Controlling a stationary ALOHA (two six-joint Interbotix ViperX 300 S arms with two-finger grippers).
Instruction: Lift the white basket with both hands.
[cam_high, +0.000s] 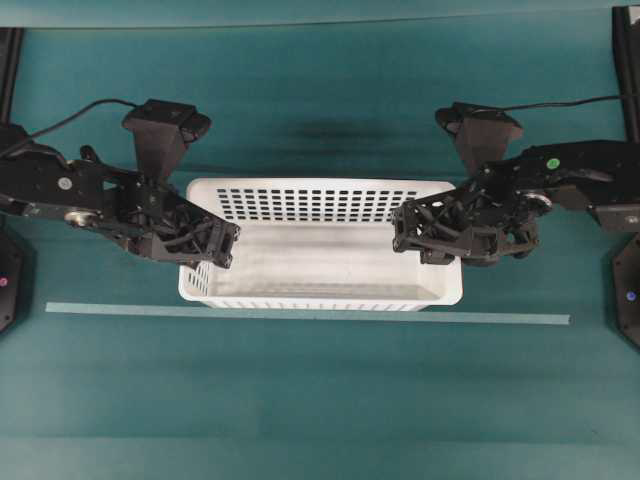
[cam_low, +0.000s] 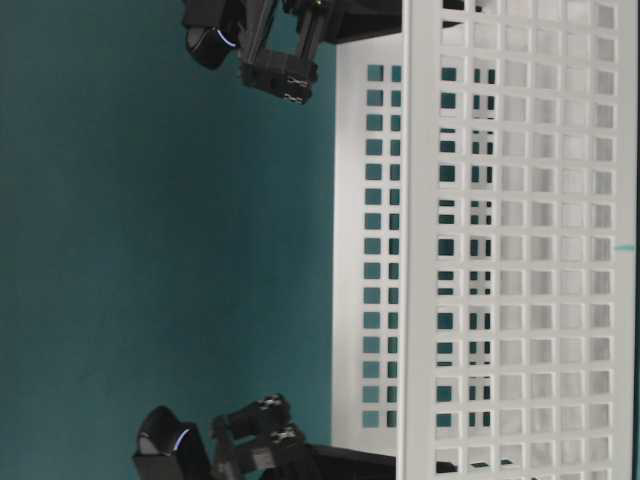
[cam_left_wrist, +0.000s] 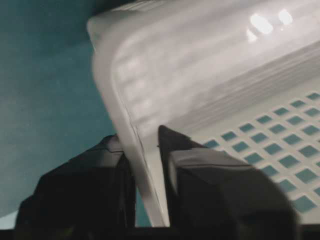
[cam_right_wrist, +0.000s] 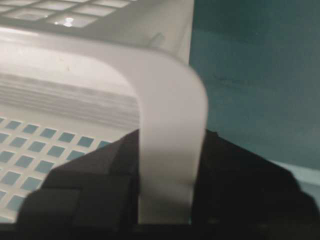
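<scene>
The white basket (cam_high: 320, 255) sits in the middle of the teal table, long side across the overhead view. My left gripper (cam_high: 218, 248) is shut on the basket's left end rim. In the left wrist view the rim (cam_left_wrist: 150, 75) runs down between the two black fingers of the gripper (cam_left_wrist: 145, 145). My right gripper (cam_high: 415, 235) is shut on the right end rim. In the right wrist view the rim (cam_right_wrist: 167, 90) fills the gap of the gripper (cam_right_wrist: 167, 137). The table-level view, turned sideways, shows the perforated wall (cam_low: 520, 250). I cannot tell whether the basket is off the table.
A pale strip of tape (cam_high: 300, 314) runs across the teal cloth just in front of the basket. Black arm bases stand at the far left (cam_high: 8, 280) and far right (cam_high: 628, 290) edges.
</scene>
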